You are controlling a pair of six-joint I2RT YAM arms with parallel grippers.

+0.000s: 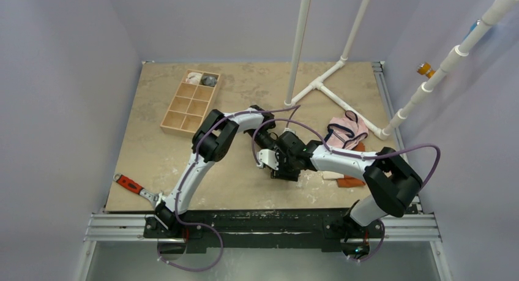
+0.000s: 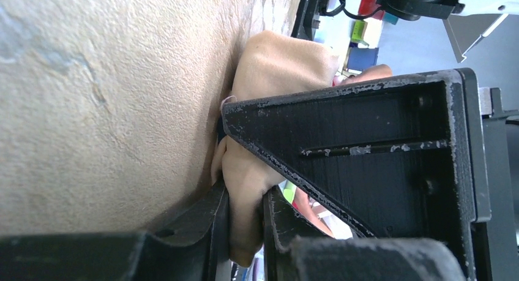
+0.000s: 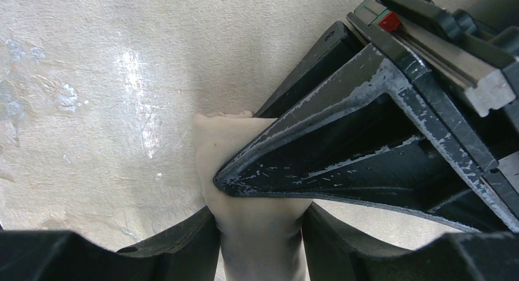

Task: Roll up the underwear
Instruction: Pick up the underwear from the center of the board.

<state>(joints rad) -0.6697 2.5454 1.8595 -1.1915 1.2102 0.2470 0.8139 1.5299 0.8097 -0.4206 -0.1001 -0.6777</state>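
Note:
The underwear (image 2: 278,63) is a bunched tan-beige roll lying against the table. In the left wrist view my left gripper (image 2: 246,201) is shut on one end of it, the fabric squeezed between both fingers. My right gripper (image 3: 260,224) is closing on the underwear (image 3: 214,146) too, with a thick fold filling its jaws. Each wrist view shows the other gripper's black finger crossing just above the cloth. In the top view both grippers meet at mid-table, the left gripper (image 1: 268,147) beside the right gripper (image 1: 280,163), and they hide the underwear.
A wooden compartment box (image 1: 190,101) stands at the back left. Pink briefs (image 1: 346,131) lie at the right by a white pipe frame (image 1: 330,91). Orange cloth (image 1: 350,182) and cream cloth (image 1: 330,175) sit under the right arm. A red-handled tool (image 1: 130,184) lies front left.

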